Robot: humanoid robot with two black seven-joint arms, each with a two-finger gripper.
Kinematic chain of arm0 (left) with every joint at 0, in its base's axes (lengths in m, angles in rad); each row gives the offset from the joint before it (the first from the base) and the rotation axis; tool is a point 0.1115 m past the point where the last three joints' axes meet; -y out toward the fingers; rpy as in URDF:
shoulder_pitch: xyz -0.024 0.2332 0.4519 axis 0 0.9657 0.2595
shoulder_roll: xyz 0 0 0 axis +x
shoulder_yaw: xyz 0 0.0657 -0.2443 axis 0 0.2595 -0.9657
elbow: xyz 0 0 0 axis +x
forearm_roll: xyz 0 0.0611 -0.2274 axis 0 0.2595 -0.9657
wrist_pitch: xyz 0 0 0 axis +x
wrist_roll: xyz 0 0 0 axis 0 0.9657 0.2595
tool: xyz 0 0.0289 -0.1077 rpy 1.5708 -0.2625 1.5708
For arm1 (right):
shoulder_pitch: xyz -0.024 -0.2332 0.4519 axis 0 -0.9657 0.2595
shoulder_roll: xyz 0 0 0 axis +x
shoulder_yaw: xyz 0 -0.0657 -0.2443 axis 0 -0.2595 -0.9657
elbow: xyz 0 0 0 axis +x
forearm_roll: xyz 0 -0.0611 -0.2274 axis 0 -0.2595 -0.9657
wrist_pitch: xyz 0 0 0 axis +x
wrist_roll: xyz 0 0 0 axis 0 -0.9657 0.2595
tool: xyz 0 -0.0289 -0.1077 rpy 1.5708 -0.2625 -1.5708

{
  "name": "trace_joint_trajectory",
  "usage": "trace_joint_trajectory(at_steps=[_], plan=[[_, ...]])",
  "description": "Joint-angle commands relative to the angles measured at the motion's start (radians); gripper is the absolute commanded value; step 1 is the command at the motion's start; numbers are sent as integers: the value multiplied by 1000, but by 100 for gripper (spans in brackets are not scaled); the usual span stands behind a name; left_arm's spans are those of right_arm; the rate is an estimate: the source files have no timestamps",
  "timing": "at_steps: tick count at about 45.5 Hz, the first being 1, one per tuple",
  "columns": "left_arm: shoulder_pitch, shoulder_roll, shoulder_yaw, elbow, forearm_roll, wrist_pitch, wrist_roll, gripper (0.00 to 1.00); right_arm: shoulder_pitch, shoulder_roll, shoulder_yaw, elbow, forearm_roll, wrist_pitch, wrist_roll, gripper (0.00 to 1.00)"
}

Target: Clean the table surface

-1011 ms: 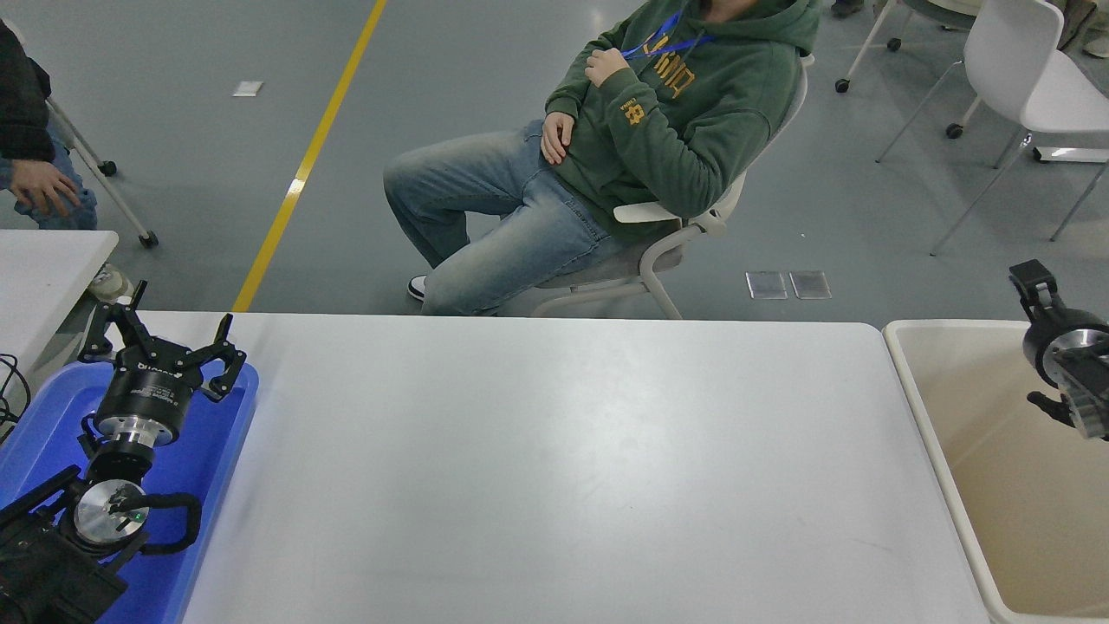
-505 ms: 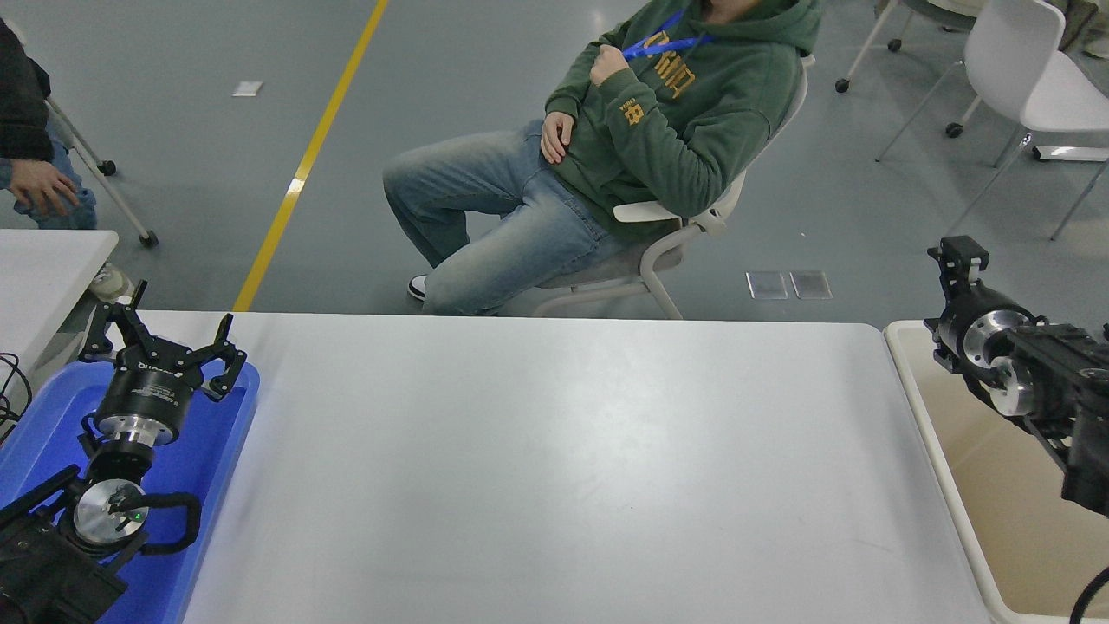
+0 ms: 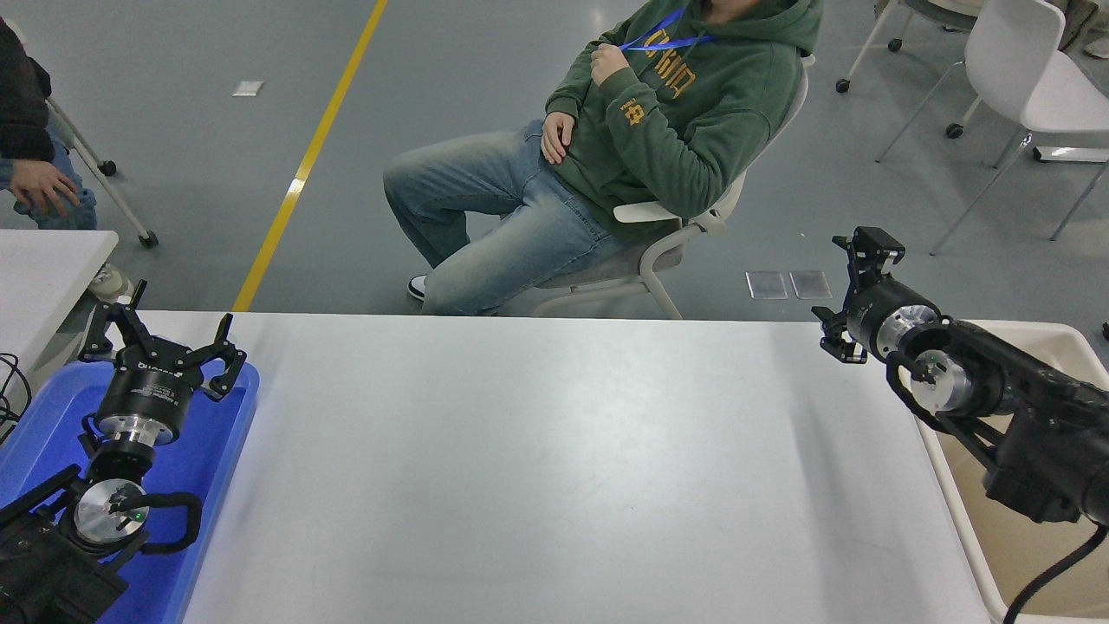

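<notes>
The table surface [image 3: 554,468] is a wide plain white top filling the middle of the head view, with nothing lying on it. My right gripper [image 3: 851,293] hangs above its far right corner, open and holding nothing, and the black arm behind it reaches back across the bin. My left gripper [image 3: 165,342] is parked at the lower left, open and empty.
A blue tray [image 3: 227,433] lies under the left arm at the table's left end. A beige plastic bin [image 3: 1031,555] stands off the right end. A person in a green hoodie [image 3: 676,104] sits on a chair just beyond the far edge. A smaller white table corner [image 3: 43,260] is at the left.
My right arm has swung left, from over the beige bin to above the table's far right corner. The left arm has not moved. The seated person's raised hand shifted slightly.
</notes>
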Motion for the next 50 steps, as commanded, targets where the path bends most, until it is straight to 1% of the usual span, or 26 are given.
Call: trace_joint_trajectory(at_steps=[1, 9, 16, 23, 39, 45, 50], plan=[[0, 0, 0, 0, 0, 0, 0, 100, -35, 82, 88, 37, 11, 2, 38, 100], [0, 0, 0, 0, 0, 0, 0, 100, -51, 128, 157, 37, 11, 13, 84, 100], [0, 0, 2, 0, 0, 0, 0, 100, -58, 145, 183, 33, 11, 37, 96, 100], [0, 0, 0, 0, 0, 0, 0, 100, -83, 180, 217, 21, 13, 47, 133, 100], [0, 0, 0, 0, 0, 0, 0, 100, -129, 186, 218, 16, 11, 48, 136, 100], [0, 0, 0, 0, 0, 0, 0, 100, -141, 188, 215, -4, 10, 50, 162, 100], [1, 0, 0, 0, 0, 0, 0, 100, -147, 191, 215, -4, 11, 50, 165, 100]])
